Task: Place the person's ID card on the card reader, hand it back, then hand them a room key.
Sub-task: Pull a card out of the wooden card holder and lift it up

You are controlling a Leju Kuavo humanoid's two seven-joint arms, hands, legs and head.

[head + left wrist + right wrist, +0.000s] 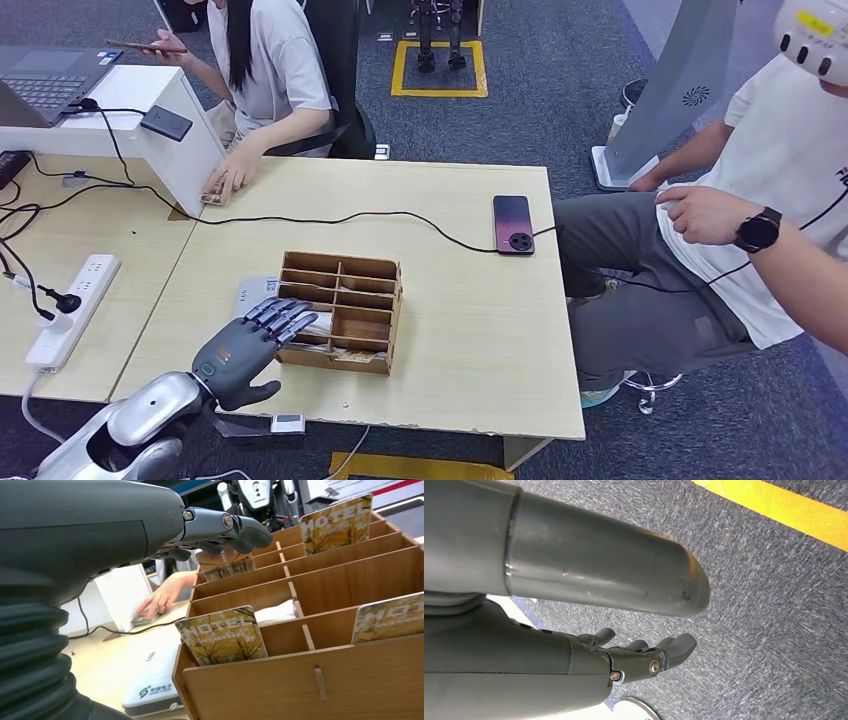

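Judging by the scene, the room-key step is underway. Left robot hand (250,343), fingers spread and empty, reaches over the compartmented wooden key rack (340,310) on the counter (470,330), above yellow "MOTEL" key cards (222,635). Right robot hand (644,657) hangs open, empty. White card reader (150,685) sits beside the rack.

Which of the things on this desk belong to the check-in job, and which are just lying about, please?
Job:
left hand
wooden key rack
motel key cards
white card reader

Lying about:
phone
power strip
laptop
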